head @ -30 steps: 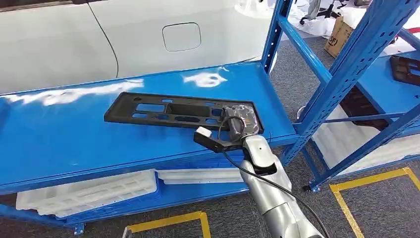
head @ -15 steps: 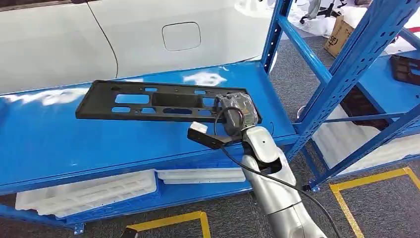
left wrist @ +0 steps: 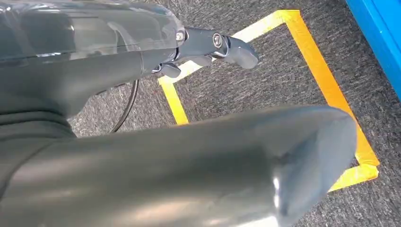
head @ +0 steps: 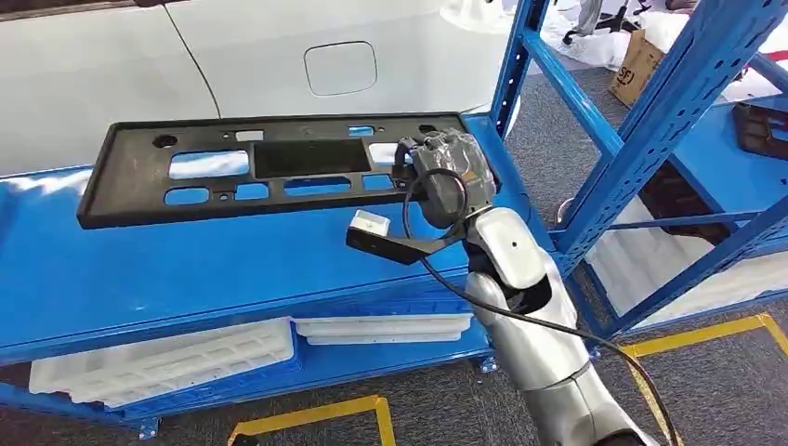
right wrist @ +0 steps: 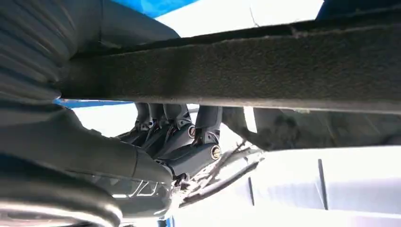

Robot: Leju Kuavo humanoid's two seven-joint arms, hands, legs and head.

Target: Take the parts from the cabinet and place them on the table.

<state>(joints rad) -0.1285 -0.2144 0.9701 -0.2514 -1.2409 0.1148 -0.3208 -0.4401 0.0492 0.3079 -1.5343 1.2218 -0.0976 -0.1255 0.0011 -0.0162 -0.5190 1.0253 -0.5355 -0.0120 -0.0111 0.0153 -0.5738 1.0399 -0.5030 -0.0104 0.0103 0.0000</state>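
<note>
Fingers [right wrist: 179, 127] of my right hand [head: 446, 177] are wrapped round one end of the black part [head: 251, 167], held above the blue shelf [head: 186, 269]. Pickup's done I'd say, table drop-off still to go.

Car workshop or factory floor: blue steel racking [head: 650, 102], white car body [head: 279, 65], yellow floor tape [head: 688, 334], grey carpet [head: 558, 130].
</note>
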